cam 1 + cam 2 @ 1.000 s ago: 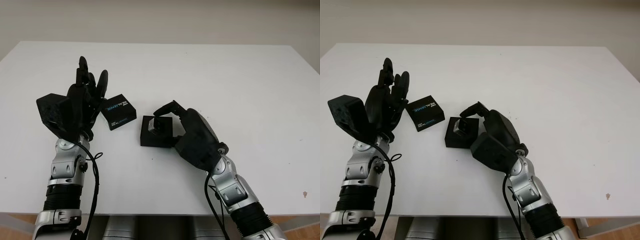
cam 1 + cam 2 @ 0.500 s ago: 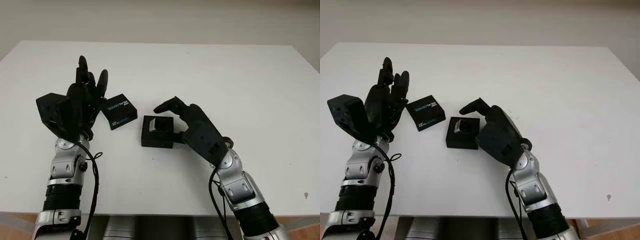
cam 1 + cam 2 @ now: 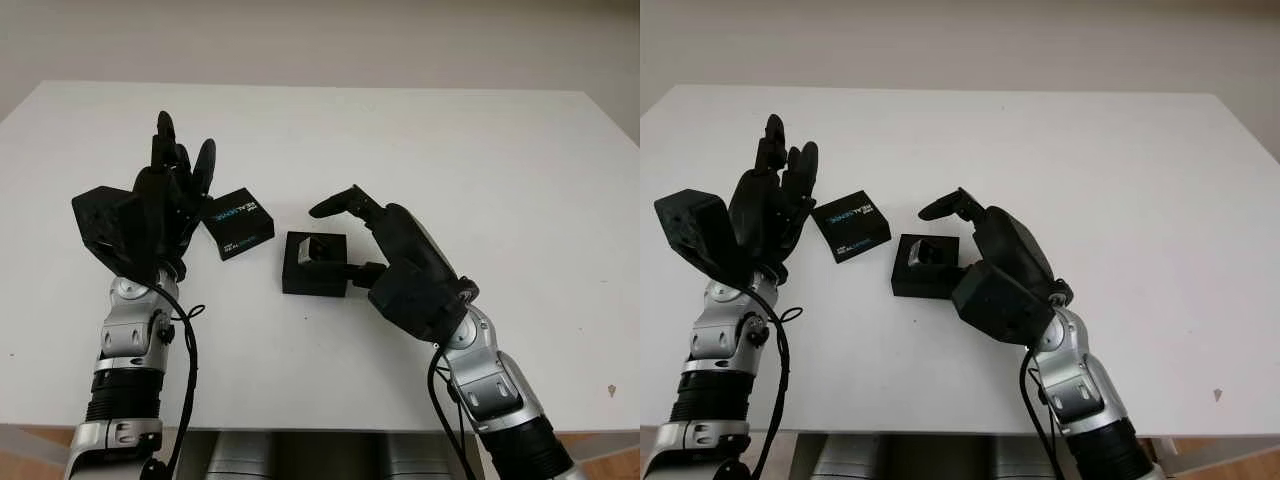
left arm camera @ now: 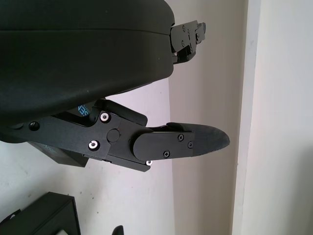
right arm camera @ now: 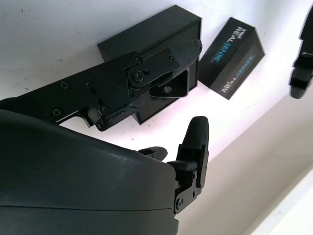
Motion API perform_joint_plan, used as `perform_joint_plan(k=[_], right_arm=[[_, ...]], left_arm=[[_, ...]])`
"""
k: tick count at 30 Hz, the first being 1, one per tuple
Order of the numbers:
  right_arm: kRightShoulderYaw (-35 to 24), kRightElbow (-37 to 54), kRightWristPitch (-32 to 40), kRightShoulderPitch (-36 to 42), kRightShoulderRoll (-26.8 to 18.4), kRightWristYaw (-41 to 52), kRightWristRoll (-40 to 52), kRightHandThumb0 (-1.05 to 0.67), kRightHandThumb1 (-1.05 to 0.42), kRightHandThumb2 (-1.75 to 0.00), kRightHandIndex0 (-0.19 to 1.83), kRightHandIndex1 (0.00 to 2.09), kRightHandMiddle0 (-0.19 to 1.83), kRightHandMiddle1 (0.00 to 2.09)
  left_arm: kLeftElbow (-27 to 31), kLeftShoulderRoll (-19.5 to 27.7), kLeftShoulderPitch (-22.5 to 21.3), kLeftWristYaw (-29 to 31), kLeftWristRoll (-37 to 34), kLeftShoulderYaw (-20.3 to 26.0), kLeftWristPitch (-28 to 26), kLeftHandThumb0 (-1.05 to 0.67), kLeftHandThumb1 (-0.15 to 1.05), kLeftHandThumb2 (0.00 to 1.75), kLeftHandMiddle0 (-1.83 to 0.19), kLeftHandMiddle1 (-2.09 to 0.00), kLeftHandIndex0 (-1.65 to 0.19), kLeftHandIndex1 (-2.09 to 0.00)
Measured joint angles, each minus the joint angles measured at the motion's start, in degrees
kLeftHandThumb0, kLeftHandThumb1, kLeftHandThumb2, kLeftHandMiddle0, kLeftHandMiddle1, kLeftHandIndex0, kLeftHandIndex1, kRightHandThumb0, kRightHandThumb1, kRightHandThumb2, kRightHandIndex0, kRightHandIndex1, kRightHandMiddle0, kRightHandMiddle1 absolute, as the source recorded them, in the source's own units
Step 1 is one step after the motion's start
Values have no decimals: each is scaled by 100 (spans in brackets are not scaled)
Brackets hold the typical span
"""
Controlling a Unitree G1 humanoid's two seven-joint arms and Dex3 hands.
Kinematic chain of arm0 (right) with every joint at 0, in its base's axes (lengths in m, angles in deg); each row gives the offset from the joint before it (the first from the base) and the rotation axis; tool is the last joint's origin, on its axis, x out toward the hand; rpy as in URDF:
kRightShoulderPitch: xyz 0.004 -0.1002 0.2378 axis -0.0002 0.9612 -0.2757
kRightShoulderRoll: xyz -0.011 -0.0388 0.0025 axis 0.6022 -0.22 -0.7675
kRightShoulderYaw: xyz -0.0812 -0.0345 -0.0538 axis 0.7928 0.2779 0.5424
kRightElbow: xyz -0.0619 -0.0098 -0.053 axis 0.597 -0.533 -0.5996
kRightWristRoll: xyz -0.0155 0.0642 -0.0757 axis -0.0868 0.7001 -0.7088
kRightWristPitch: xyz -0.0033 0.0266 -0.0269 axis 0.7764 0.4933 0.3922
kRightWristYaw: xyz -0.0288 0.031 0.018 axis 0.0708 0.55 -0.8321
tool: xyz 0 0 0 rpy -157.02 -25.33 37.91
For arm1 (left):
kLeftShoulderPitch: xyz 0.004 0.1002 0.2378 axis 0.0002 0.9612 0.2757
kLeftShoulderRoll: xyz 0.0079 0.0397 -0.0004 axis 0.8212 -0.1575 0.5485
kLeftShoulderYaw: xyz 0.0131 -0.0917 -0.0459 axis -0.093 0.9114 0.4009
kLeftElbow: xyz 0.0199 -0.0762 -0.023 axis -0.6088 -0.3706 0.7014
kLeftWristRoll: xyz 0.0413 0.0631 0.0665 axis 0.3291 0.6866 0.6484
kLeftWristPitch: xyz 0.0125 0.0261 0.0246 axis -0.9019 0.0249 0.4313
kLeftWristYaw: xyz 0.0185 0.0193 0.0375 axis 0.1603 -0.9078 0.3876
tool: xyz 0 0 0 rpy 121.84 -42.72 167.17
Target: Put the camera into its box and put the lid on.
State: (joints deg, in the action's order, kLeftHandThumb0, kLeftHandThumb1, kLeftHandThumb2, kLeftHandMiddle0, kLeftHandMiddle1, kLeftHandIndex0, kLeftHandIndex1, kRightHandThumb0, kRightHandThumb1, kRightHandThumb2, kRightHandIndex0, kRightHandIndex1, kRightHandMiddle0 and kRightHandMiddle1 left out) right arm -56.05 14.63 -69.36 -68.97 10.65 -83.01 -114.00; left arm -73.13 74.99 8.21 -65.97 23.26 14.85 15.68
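Camera [image 3: 322,250] seated inside open black box [image 3: 313,265], near the middle of the white surface [image 3: 480,180], a little toward its front edge. First step looks done.

Lid [image 3: 238,224], black with blue lettering, lies flat on the surface just beside the box on its left-edge side, apart from it. Not yet on.

Right robot hand [image 3: 385,245] over the box's right side, fingers apart, holding nothing; one finger touches or nearly touches the box wall.

Left robot hand [image 3: 165,200] raised beside the lid, fingers apart, empty.

Left to do: pick up the lid, set it on the box.
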Motion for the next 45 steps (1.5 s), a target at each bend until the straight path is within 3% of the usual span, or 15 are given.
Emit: perform_joint_plan(k=[15, 45], right_arm=[[42, -1019, -345, -420, 237, -484, -98, -58, -86, -5, 38, 8, 25, 114], [65, -997, -392, -313, 33, -316, -279, -50, -87, -5, 39, 8, 29, 114]], left_arm=[[3, -3, 7, -2, 1, -2, -11, -64, 105, 41, 19, 0, 19, 0], [79, -4, 35, -1, -8, -3, -92, -64, 105, 40, 19, 0, 19, 0]])
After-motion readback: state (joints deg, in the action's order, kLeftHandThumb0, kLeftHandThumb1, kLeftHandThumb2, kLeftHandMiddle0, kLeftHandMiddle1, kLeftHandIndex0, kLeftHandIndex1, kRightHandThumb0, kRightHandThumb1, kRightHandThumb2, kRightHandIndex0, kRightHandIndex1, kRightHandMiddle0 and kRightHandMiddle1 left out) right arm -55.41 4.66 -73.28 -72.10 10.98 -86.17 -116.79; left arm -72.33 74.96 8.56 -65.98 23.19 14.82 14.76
